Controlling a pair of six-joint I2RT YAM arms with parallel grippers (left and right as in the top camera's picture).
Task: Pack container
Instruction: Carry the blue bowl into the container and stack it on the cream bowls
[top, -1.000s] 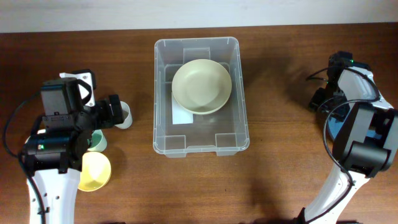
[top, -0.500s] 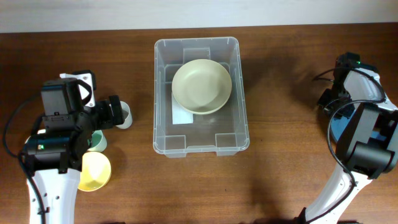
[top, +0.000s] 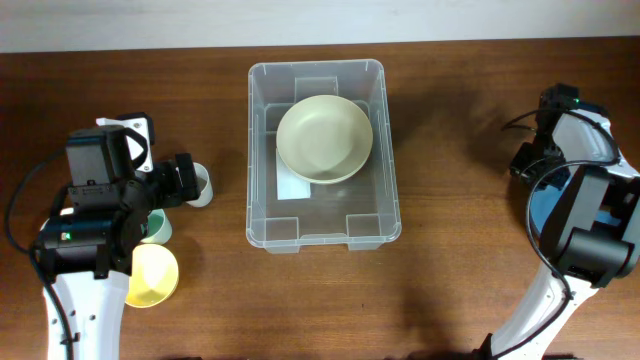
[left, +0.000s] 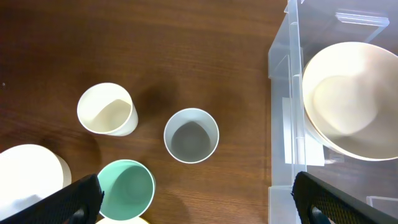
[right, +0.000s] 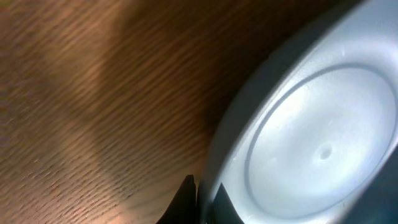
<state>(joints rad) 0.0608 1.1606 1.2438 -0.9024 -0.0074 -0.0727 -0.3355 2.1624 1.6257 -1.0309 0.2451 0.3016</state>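
Right pincer (right: 200, 198) now clamped on blue dish (right: 311, 143) rim, container (top: 262, 170) well to its left, left pincer (left: 199, 200) gaping wide.

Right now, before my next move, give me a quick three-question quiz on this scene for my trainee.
1. True or false: the container holds two bowls.
2. Fill in: in the left wrist view, the cup closest to the container looks ____ inside.
3. The left claw is: A open, B shut on a cup, C out of view.
Key: 1 false, it holds one bowl; 2 grey; 3 A.
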